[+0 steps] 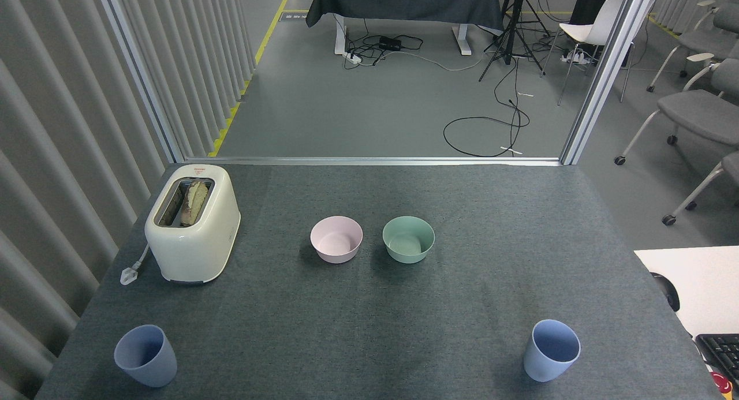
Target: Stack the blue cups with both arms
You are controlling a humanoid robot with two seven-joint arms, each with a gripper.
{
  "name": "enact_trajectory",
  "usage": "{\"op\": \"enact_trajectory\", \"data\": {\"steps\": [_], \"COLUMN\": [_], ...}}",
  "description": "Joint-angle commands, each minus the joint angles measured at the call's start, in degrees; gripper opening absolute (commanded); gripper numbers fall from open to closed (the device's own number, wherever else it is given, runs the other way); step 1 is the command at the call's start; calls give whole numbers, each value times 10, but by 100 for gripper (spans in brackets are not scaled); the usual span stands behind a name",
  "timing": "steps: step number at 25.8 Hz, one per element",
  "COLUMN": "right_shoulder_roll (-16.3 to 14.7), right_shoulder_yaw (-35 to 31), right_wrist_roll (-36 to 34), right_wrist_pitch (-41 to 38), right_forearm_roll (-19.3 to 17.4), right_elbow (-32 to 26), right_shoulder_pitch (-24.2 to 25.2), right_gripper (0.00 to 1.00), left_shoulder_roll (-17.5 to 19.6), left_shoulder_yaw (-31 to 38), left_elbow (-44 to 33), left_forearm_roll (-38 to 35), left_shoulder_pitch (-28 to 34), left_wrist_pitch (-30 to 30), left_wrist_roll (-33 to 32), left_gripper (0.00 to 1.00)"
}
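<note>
Neither gripper is showing in the head view, so whether they are released or clenched cannot be told.

The two blue cups are standing upright, mouths up, well apart at the near corners of the grey table [369, 342]: the left cup [145, 355] is sitting on the left arm's side, the right cup [551, 350] on the right arm's. Between and beyond them a pink bowl [336, 239] and green bowl [408, 239] are waiting. The toaster [192, 224] is carrying small red lettering, too small to read.

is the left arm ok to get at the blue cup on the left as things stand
Probably yes. The left blue cup stands upright near the table's near-left corner, with bare cloth around it; the toaster sits well behind it. Neither arm is in view, so reach itself can't be confirmed.
</note>
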Motion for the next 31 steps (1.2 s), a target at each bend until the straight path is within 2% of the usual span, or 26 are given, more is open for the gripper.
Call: {"op": "enact_trajectory", "data": {"steps": [1, 10, 16, 19, 27, 31], "right_shoulder_roll": [0, -1, 0, 0, -1, -1], "right_shoulder_yaw": [0, 1, 6, 5, 5, 4], "right_wrist_roll": [3, 4, 4, 4, 3, 3], "right_wrist_pitch": [0, 0, 1, 1, 3, 4], "right_forearm_roll": [0, 0, 0, 0, 0, 0], "right_elbow": [0, 1, 3, 5, 5, 5], "right_shoulder_pitch": [1, 1, 1, 1, 1, 1], "right_gripper": [100, 100, 100, 100, 100, 100], "left_shoulder_roll": [0, -3, -11, -25, -19, -19], "left_shoulder_yaw": [1, 5, 0, 2, 6, 7], "left_elbow": [0, 4, 21, 50, 91, 116], "left_forearm_roll": [0, 2, 11, 25, 112, 116], "left_shoulder_pitch": [0, -2, -12, -41, -92, -115], "left_wrist_pitch": [0, 12, 113, 148, 160, 161], "left_wrist_roll": [0, 0, -1, -2, -5, -6], "left_gripper": [100, 100, 100, 100, 100, 100]}}
